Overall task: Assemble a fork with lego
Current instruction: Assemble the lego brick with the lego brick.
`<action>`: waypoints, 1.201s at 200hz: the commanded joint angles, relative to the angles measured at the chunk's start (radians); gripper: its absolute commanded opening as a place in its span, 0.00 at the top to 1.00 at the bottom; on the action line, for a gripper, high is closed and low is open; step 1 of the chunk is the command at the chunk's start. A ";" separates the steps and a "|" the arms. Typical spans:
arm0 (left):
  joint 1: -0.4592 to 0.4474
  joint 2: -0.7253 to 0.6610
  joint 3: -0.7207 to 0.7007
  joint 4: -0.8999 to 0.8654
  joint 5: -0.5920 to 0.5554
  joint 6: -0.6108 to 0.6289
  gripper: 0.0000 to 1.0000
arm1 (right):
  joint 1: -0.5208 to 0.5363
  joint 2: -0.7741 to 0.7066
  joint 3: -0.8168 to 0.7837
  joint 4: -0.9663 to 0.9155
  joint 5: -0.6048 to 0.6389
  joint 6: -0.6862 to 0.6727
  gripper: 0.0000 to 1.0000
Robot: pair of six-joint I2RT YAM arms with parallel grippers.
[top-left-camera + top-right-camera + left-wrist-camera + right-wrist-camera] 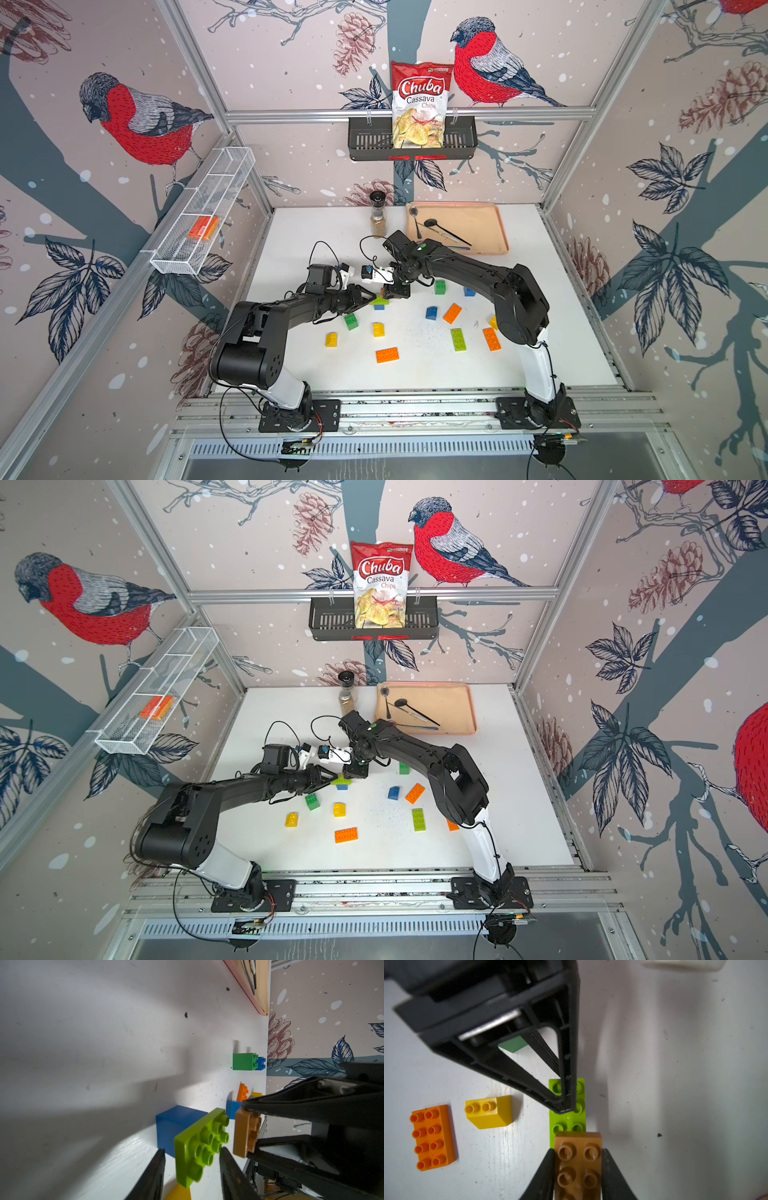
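A lime green lego plate [199, 1147] lies on a blue brick [174, 1124] in the middle of the table, seen in both top views [379, 300] [341, 780]. My left gripper [192, 1152] is turned on its side and straddles the plate. One finger sits at the studs, the other stands a little off the underside, so it is open. My right gripper [579, 1151] is shut on a brown brick [579, 1167] held over one end of the lime plate [568, 1122]. The brown brick [246, 1134] hangs just off the plate's studs.
Loose bricks lie nearer the front: green [351, 321], yellow [331, 339], orange [387, 354], blue [431, 312], lime [458, 339]. A tray [490, 224] with spoons and a pepper grinder [378, 214] stand at the back. A smooth orange block [203, 227] lies in the wire basket.
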State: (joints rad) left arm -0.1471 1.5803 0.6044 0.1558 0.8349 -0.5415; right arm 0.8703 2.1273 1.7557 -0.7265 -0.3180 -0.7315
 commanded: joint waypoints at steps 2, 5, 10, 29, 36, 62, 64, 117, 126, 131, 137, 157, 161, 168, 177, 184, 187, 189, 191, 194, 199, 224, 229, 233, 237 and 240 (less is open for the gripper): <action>0.000 0.011 0.001 0.042 0.013 0.017 0.57 | 0.004 0.011 0.013 -0.027 -0.020 -0.007 0.68; 0.000 0.013 0.001 0.042 0.013 0.016 0.58 | 0.003 0.011 0.014 -0.028 -0.020 -0.007 0.68; 0.000 0.016 0.003 0.044 0.014 0.018 0.58 | 0.005 0.014 0.016 -0.028 -0.020 -0.008 0.68; 0.000 0.025 0.002 0.046 0.016 0.019 0.60 | 0.008 0.023 0.024 -0.033 -0.022 -0.011 0.68; 0.000 0.027 0.003 0.045 0.018 0.020 0.61 | 0.011 0.027 0.028 -0.037 -0.020 -0.012 0.68; 0.000 0.033 0.003 0.033 0.010 0.029 0.63 | 0.014 0.040 0.037 -0.041 -0.021 -0.013 0.68; 0.000 0.035 0.004 0.033 0.010 0.030 0.63 | 0.015 0.041 0.037 -0.042 -0.020 -0.014 0.68; 0.000 0.041 0.006 0.007 -0.008 0.042 0.67 | 0.016 0.062 0.053 -0.076 0.006 -0.005 0.68; 0.000 0.038 0.005 0.003 -0.011 0.043 0.68 | 0.015 0.059 0.049 -0.077 0.003 0.000 0.68; 0.000 0.040 0.003 0.002 -0.013 0.044 0.68 | 0.016 0.058 0.046 -0.077 0.000 0.002 0.69; 0.000 0.040 0.003 0.000 -0.018 0.045 0.68 | 0.015 0.056 0.042 -0.077 -0.001 0.002 0.69; 0.001 0.043 0.004 -0.013 -0.031 0.049 0.68 | 0.018 0.060 0.032 -0.087 0.004 -0.016 0.69; 0.001 0.045 0.005 -0.015 -0.032 0.051 0.68 | 0.019 0.061 0.031 -0.093 0.004 -0.022 0.69; 0.003 0.046 0.004 -0.016 -0.033 0.052 0.68 | 0.020 0.064 0.031 -0.100 0.003 -0.032 0.69; 0.003 0.047 0.005 -0.016 -0.034 0.052 0.68 | 0.021 0.069 0.033 -0.112 -0.001 -0.041 0.69; 0.004 0.047 0.005 -0.016 -0.036 0.052 0.68 | 0.022 0.073 0.033 -0.116 -0.001 -0.043 0.69; 0.004 0.047 0.005 -0.017 -0.036 0.053 0.68 | 0.022 0.074 0.033 -0.120 -0.003 -0.044 0.69; 0.004 0.047 0.006 -0.017 -0.036 0.053 0.68 | 0.022 0.074 0.033 -0.121 -0.005 -0.046 0.69; 0.004 0.046 0.006 -0.018 -0.036 0.052 0.68 | 0.022 0.075 0.032 -0.122 -0.005 -0.046 0.69; 0.004 0.047 0.006 -0.019 -0.037 0.052 0.68 | 0.022 0.075 0.031 -0.120 -0.005 -0.045 0.69; 0.006 0.048 0.005 -0.020 -0.039 0.054 0.69 | 0.021 0.074 0.027 -0.115 -0.005 -0.039 0.70; 0.009 0.050 0.006 -0.031 -0.047 0.058 0.69 | 0.003 0.049 -0.007 -0.093 -0.025 -0.030 0.70; 0.009 0.050 0.004 -0.034 -0.050 0.058 0.69 | -0.001 0.042 -0.016 -0.088 -0.027 -0.031 0.70; 0.011 0.050 0.003 -0.035 -0.052 0.057 0.69 | -0.002 0.036 -0.024 -0.084 -0.026 -0.032 0.70; 0.011 0.050 0.003 -0.036 -0.053 0.057 0.69 | -0.004 0.031 -0.029 -0.082 -0.026 -0.036 0.70; 0.011 0.050 0.003 -0.040 -0.054 0.058 0.69 | -0.004 0.028 -0.032 -0.082 -0.027 -0.040 0.70</action>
State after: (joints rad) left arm -0.1413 1.6238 0.6102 0.1894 0.8600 -0.5049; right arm 0.8738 2.1677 1.7588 -0.7345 -0.3553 -0.7601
